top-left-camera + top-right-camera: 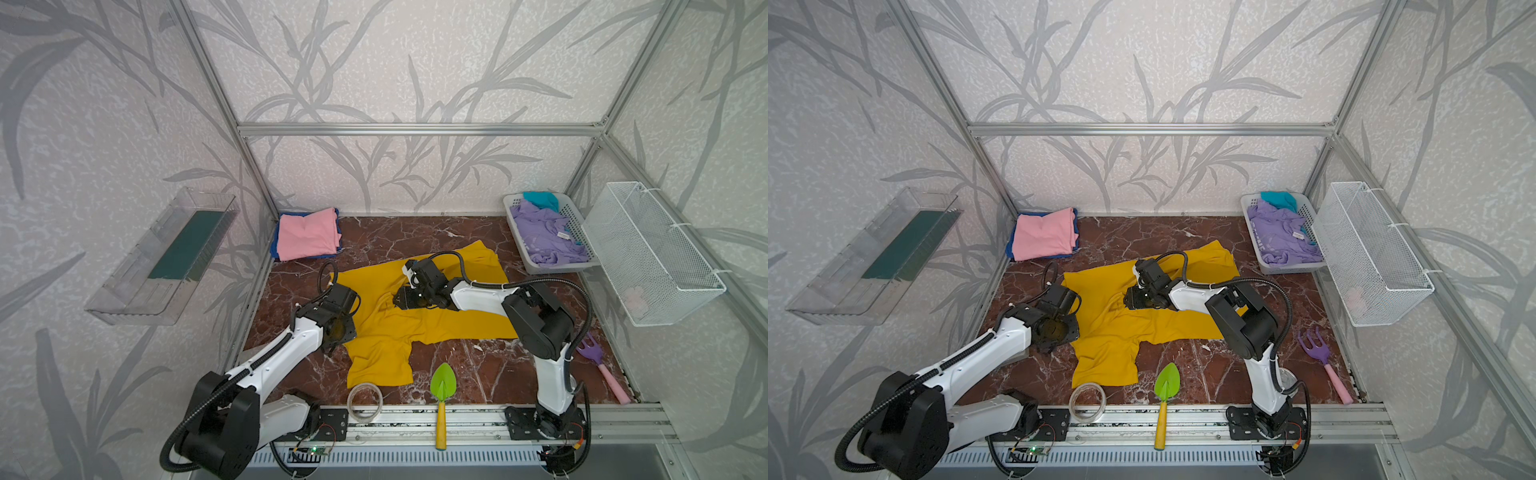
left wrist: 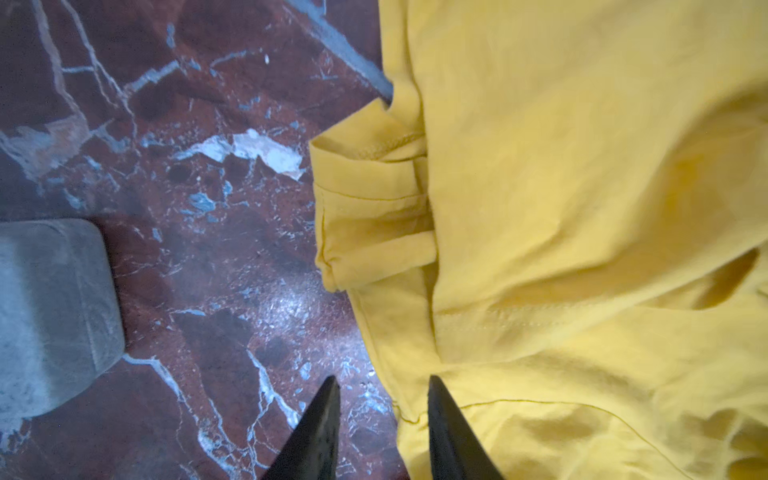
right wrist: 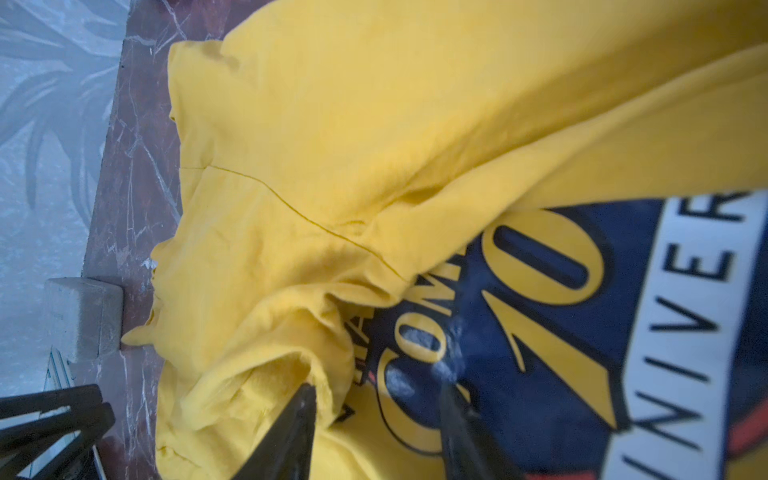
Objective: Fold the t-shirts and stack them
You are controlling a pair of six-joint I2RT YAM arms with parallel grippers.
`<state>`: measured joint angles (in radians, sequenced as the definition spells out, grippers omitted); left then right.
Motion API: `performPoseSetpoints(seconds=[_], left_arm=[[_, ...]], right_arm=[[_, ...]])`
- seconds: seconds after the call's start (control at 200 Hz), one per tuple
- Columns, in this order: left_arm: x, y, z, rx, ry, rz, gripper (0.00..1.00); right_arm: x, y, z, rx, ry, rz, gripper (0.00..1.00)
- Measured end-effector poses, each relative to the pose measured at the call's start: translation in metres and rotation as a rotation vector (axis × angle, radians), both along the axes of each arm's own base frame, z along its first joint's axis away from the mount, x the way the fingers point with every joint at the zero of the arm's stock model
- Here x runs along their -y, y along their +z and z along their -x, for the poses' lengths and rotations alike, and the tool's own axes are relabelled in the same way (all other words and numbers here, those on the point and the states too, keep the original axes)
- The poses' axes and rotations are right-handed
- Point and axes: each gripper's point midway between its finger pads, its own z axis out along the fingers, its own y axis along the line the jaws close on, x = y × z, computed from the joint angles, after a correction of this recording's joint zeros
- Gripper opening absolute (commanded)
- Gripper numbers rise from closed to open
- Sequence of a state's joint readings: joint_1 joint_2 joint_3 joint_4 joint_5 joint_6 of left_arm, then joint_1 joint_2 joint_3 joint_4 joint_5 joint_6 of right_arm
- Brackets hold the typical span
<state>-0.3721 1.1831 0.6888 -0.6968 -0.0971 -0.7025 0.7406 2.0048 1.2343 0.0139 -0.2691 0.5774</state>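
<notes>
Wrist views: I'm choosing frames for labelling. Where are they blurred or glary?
Right wrist view: shirt soft, its print smeared, a pale hazy smudge over the letters. Left wrist view: table veins fairly sharp, one bright sheen patch; shirt blurs toward the frame edge.

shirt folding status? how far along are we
Done: pink tee folded on the blue tee, back-left corner. In hand: yellow tee lies rumpled mid-table, left gripper and right gripper open at it. Left: lavender tee and teal tee in the basket.
</notes>
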Motion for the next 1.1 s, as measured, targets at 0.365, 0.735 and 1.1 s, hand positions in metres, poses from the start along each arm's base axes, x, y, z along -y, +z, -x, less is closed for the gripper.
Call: performPoseSetpoints(seconds=[0.365,0.735,1.1], left_arm=[[0.012,0.033,-0.062,0.124,0.007,-0.026,0.36],[0.011,0.02,-0.087,0.073,0.034,-0.053,0.34],[0.011,0.008,-0.086,0.033,0.034,-0.051,0.33]], right_arm=[[-0.031,0.04,0.033,0.258,0.177,0.157,0.06],[-0.043,-0.008,0.012,0.272,0.238,0.314,0.1],[-0.039,-0.011,-0.014,0.335,0.24,0.4,0.33]])
